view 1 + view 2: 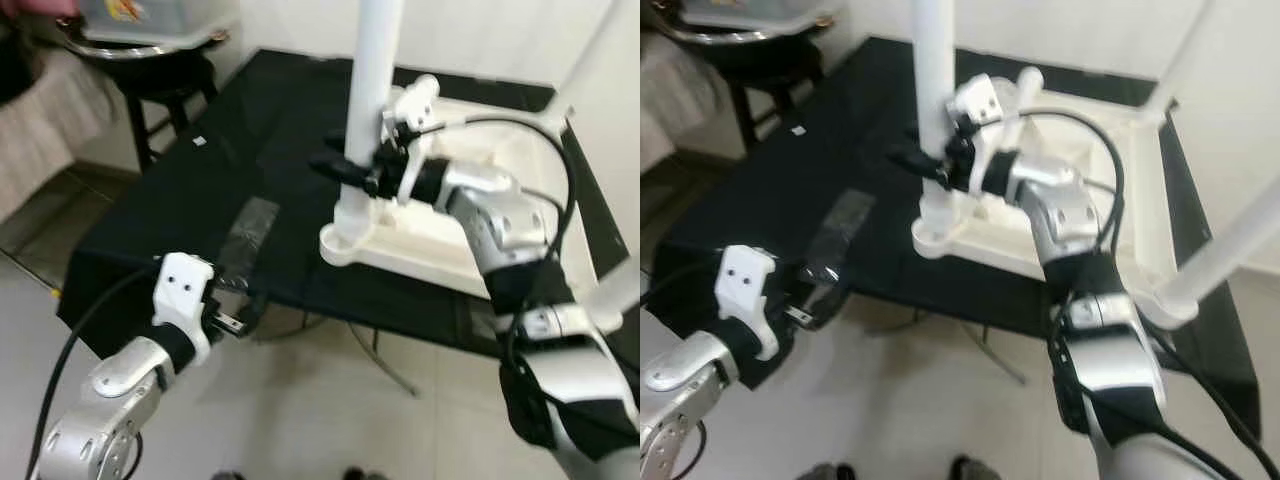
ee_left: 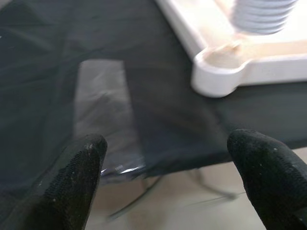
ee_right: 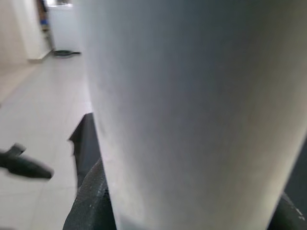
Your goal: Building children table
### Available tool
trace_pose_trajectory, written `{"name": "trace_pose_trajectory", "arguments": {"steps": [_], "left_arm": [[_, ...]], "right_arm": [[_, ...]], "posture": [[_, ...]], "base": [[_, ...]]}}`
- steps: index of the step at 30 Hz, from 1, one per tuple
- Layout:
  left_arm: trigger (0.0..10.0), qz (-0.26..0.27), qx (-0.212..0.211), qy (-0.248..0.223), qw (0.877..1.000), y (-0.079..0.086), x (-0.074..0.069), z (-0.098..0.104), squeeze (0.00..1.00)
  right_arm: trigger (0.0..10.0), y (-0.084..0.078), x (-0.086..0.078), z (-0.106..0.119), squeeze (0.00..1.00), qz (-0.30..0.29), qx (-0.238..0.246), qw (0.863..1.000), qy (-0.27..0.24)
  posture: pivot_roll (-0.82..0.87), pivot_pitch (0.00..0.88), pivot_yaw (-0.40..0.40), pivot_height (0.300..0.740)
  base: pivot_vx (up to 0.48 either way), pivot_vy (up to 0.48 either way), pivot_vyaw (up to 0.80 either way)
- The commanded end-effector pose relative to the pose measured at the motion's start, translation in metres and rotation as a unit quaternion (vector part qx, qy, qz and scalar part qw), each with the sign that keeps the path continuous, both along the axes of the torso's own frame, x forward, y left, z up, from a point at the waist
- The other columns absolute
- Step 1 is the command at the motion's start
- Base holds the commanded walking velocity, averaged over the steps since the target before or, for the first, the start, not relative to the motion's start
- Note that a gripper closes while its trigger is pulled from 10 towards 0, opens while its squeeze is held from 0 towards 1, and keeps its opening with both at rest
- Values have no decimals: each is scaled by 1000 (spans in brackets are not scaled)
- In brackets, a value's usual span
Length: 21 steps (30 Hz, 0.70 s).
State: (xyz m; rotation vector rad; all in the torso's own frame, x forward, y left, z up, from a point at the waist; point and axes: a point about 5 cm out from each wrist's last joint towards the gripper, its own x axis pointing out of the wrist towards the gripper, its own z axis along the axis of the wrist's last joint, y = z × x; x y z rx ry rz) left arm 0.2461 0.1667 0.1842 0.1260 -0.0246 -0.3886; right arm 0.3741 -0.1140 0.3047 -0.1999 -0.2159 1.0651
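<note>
The right gripper (image 1: 352,170) is clamped around the near white table leg (image 1: 368,95), which is held upright above the upside-down white tabletop (image 1: 455,250); another leg (image 1: 1230,245) rises at the tabletop's near right corner. The left gripper (image 1: 232,318), fingers (image 2: 72,179) apart and holding nothing, hovers at the near edge of the black-covered table (image 1: 200,200), just by a clear plastic sheet (image 1: 243,232) lying there. Beyond stand a dark stool (image 1: 165,95) and pale floor tiles (image 1: 300,410).
</note>
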Motion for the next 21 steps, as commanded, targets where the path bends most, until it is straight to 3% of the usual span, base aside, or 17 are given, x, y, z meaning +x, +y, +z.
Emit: {"name": "trace_pose_trajectory", "arguments": {"steps": [1, 3, 7, 11, 21], "left_arm": [[10000, 27, 25, -17, 999, 7, -6, 3, 0], [10000, 63, 51, -43, 996, 12, -14, 8, 0], [10000, 72, 65, -56, 994, 13, -17, 12, 0], [10000, 126, 100, -80, 984, 23, -24, 20, 0], [10000, 152, 128, -89, 976, 27, -39, 27, 0]], "right_arm": [[10000, -1, -2, 6, 0, 33, 14, 999, -4], [10000, -2, -7, 11, 0, 103, 7, 995, -5], [10000, -3, -10, 13, 0, 132, 4, 991, -4], [10000, -3, -15, 22, 0, 223, -5, 975, 6], [10000, 9, -14, 38, 0, 283, -54, 957, -24]], "posture": [[-19, 370, -51, 740], [-12, 419, -43, 740], [-12, 435, -41, 740], [-2, 490, -40, 740], [6, 537, -41, 740]], "base": [[0, 0, 0], [0, 0, 0], [0, 0, 0], [0, 0, 0], [0, 0, 0]]}}
